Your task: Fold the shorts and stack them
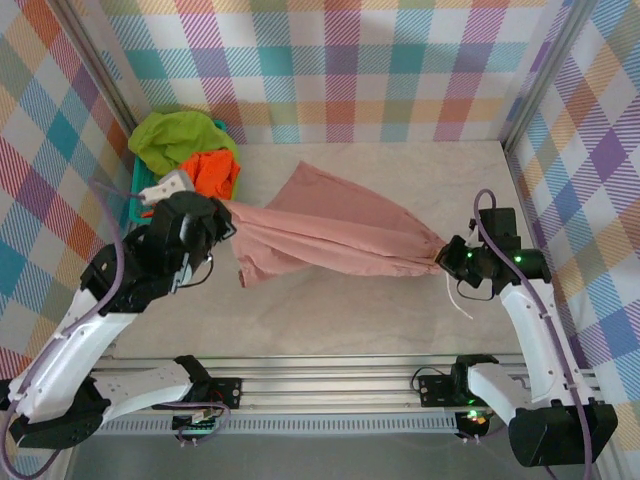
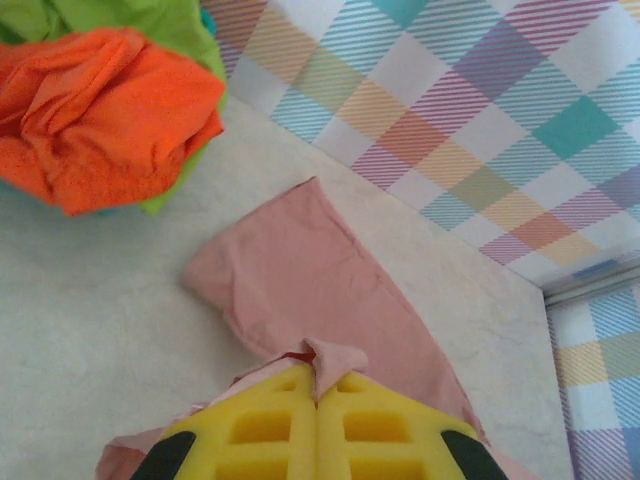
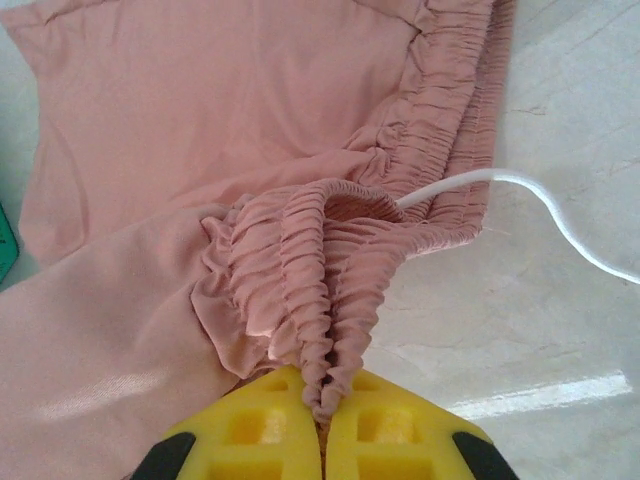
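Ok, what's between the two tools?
The pink shorts, spanning from the left tool to the right tool, both shut on them; top view.

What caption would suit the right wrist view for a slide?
Right gripper shut on the gathered waistband of dusty pink cloth shorts.

A pair of shorts (image 1: pixel 330 235) spans the middle of the surface (image 1: pixel 350 320), its left end in the left jaws, its waistband end in the right jaws near the right edge. At the far-left corner a basket (image 1: pixel 133 200) holds the rear pair (image 1: pixel 175 140), with the front pair (image 1: pixel 212 172) lying partly on it
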You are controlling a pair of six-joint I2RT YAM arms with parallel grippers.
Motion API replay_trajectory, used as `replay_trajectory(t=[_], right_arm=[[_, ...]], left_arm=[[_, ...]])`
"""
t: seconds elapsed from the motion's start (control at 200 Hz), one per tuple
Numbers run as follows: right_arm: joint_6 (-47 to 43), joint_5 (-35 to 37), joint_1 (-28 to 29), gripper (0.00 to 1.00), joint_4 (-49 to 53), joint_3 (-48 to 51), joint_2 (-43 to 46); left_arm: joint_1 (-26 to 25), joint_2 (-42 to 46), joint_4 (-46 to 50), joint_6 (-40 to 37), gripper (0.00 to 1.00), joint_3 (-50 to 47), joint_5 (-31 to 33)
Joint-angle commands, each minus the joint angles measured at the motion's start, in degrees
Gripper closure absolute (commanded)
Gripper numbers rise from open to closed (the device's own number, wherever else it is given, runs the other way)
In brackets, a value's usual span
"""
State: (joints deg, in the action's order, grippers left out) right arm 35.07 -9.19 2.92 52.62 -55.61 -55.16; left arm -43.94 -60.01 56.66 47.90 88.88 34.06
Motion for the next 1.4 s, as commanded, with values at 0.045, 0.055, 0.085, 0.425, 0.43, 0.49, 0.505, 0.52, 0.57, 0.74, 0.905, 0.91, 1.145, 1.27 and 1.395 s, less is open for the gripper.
replay_trajectory(t=[0.045,0.055,0.085,0.425,0.43,0.49,0.505,0.52,0.57,0.74,0.905,0.91,1.145,1.27,1.395], right_arm=[[-0.77,4.97,-0.41,1.0,2.01,-1.16,-1.25],[-0.72,5.15,-0.42,1.0,1.91,-1.23,-1.44],[-0.62,5.37,-0.5,1.0,1.43,-1.48,-2.12],[0.57,2.33,-3.23,1.0,-5.51,-4.31,-13.42],[0.63,2.2,-3.29,1.0,-5.55,-4.32,-13.54],[1.03,1.03,-4.17,1.0,-6.91,-4.55,-15.25],[1.19,0.71,-4.45,1.0,-7.18,-4.58,-15.65],[1.31,0.45,-4.61,1.0,-7.41,-4.67,-16.06],[1.55,-0.63,-5.26,1.0,-8.58,-4.75,-17.38],[2.52,-3.24,-6.77,1.0,-10.58,-7.2,-21.8],[3.64,-5.18,-8.07,1.0,-11.92,-10.43,-25.62],[3.71,-5.33,-8.09,1.0,-12.01,-10.5,-25.79],[7.19,-9.09,-12.09,1.0,-15.83,-14.23,-33.29],[10.36,-10.64,-14.69,0.87,-19.06,-17.64,-40.43],[13.53,-14.65,-17.09,0.66,-21.61,-23.46,-47.89]], left_arm=[[0.61,-7.9,-2.87,-8.61,1.0,5.42,4.52],[0.66,-8.47,-3.05,-8.79,1.0,5.71,4.69],[0.75,-10.28,-3.66,-9.48,1.0,6.75,5.03],[11.01,-26.94,-11.15,-8.86,1.0,10.5,-3.67],[11.08,-27.15,-11.19,-8.82,1.0,10.6,-3.7],[12.38,-30.1,-12.06,-8.67,1.0,11.58,-5.05],[12.65,-30.73,-12.33,-8.71,1.0,11.8,-5.32],[13.02,-31.52,-12.48,-8.68,1.0,12.08,-5.54],[14.06,-33.96,-12.88,-8.7,1.0,13.16,-6.29],[17.57,-41.39,-15.28,-8.6,1.0,17.19,-9.6],[19.32,-49.37,-15.56,-8.79,1.0,25.55,-13.23],[19.37,-49.66,-15.5,-8.79,1.0,25.86,-13.32],[20.95,-61.51,-15.51,-8.73,1.0,39.56,-15.66],[22.13,-70.9,-16.18,-8.33,1.0,48.48,-17.49],[23.35,-80.68,-17.85,-7.53,0.87,58.12,-19.98]])
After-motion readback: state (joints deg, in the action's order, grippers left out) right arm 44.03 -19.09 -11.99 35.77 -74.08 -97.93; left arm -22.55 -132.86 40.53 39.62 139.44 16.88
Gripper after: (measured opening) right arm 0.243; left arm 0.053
